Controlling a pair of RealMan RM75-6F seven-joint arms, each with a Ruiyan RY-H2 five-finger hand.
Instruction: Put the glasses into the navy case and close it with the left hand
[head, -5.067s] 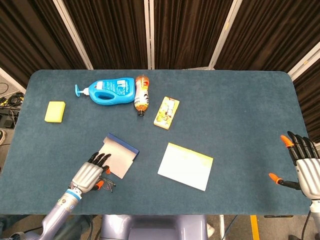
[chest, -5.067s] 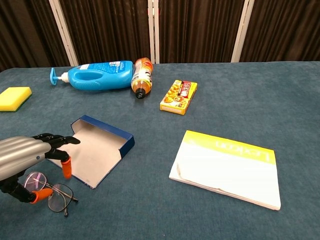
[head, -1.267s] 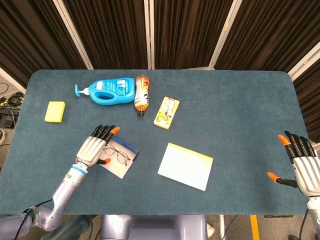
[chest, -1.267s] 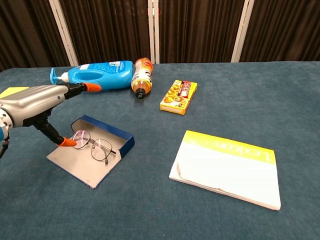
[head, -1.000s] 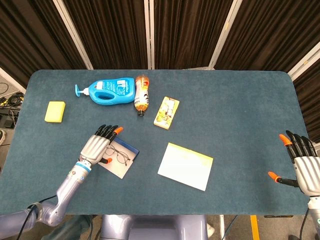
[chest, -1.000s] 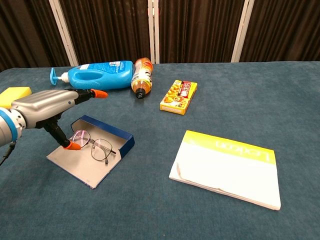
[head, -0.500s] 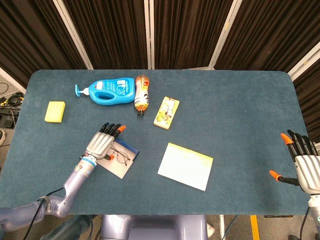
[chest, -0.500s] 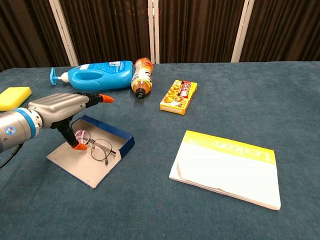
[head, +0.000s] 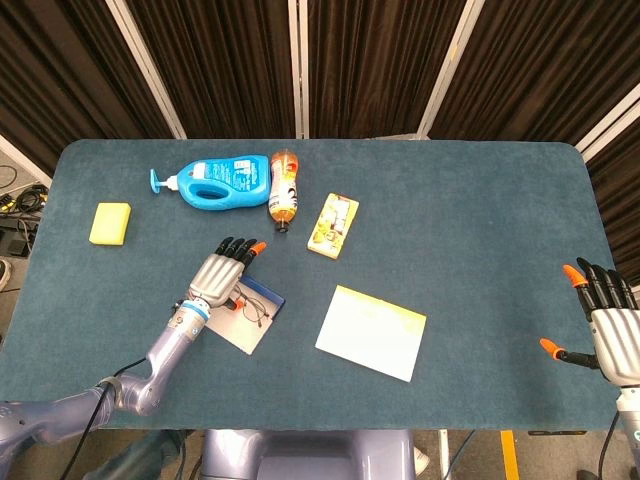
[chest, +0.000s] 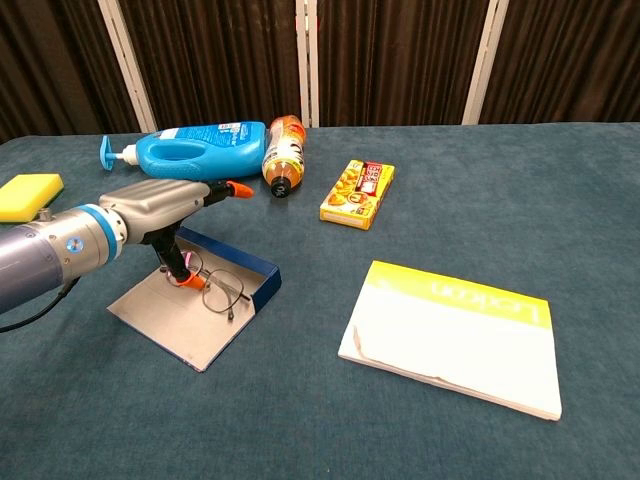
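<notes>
A blue felt desk stands before dark curtains. Near the front edge, toward the front right corner, the right hand (head: 610, 330) hangs idle, fingers wide and empty. A white pad (chest: 455, 334) lies near the front, centre-right. Left of it the navy case (chest: 197, 308) sits open with the glasses (chest: 218, 287) inside by its raised wall. The left hand (chest: 160, 213) hovers over the case, fingers spread, the thumb tip touching the glasses or just beside them; I cannot tell which. Further back lie a snack box (chest: 357, 193), an orange bottle (chest: 284, 155), a blue bottle (chest: 185, 150) and, at the left edge, a sponge (chest: 28, 195). The risk: the light case may slide on the felt when pushed, or the lid may pinch a protruding temple.
</notes>
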